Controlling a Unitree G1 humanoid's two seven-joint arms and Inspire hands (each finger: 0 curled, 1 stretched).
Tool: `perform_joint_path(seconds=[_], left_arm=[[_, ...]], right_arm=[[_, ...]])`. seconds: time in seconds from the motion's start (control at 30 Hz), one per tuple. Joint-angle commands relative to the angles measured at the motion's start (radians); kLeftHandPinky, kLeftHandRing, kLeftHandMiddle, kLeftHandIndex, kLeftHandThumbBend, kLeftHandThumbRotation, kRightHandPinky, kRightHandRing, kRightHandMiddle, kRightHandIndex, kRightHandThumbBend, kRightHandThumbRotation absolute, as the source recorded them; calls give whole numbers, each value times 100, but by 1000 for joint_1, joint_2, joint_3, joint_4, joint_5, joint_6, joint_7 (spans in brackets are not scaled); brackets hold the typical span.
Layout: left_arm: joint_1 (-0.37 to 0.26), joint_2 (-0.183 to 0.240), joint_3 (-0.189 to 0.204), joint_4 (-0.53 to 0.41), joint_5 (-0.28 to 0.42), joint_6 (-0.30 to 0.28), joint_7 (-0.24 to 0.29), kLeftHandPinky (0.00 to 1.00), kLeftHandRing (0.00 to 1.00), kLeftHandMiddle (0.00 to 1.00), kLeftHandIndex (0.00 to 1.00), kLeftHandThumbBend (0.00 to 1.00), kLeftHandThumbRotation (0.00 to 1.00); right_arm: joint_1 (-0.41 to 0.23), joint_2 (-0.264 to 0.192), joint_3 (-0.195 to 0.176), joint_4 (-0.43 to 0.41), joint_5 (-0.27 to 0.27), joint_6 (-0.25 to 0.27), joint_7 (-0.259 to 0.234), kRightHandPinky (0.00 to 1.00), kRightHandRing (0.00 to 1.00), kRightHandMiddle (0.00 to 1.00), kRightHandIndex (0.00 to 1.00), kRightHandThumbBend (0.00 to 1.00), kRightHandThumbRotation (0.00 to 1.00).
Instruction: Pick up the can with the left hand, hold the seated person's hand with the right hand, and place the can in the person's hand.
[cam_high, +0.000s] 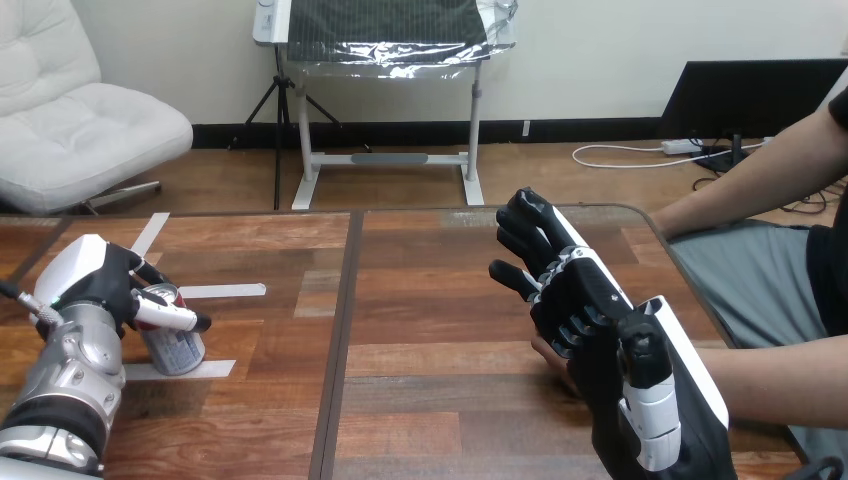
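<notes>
So the can (176, 346) is down in the lower left of the frame. It's a silver one with a red top, sitting on the wooden bench (430, 300) and leaning a little to the left. The robot's left hand (105, 280) is on it from the left, with the fingers wrapped around the upper part, and one black-and-white finger lies right across the front just under the rim. The base looks like it's touching the bench, though it's hard to be totally sure. The silver forearm comes up from the bottom left corner. There are strips of white tape (222, 291) on the bench around the can: one just behind it to the right, one under its base, and a slanted one further back.

Over in the lower right, the robot's right hand (600, 340) is raised above the bench, with its white back shell facing right. The person's hand (552, 360) is right under and behind it, and only a sliver peeks out at the robot hand's left edge. The two look to be touching, but honestly the right hand isn't actually gripping it, at most just lying against it. The person's forearm (790, 385) comes in from the right edge. Their other arm (745, 180) is in the upper right, beyond the bench's far corner.

The can and the person's hand are well apart, at opposite sides of the bench.
</notes>
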Motion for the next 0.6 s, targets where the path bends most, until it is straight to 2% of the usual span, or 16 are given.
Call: perform_joint_path(seconds=[0.0, 0.57], left_arm=[[-31, 6, 12, -18, -8, -24, 4, 36, 43, 48, 48, 77, 0], [-35, 14, 10, -31, -13, -36, -17, 37, 43, 49, 48, 78, 0]], right_arm=[[-38, 5, -8, -38, 13, -3, -2, 94, 99, 97, 97, 77, 100], [-38, 2, -10, -36, 17, -5, 1, 95, 99, 97, 97, 77, 100]])
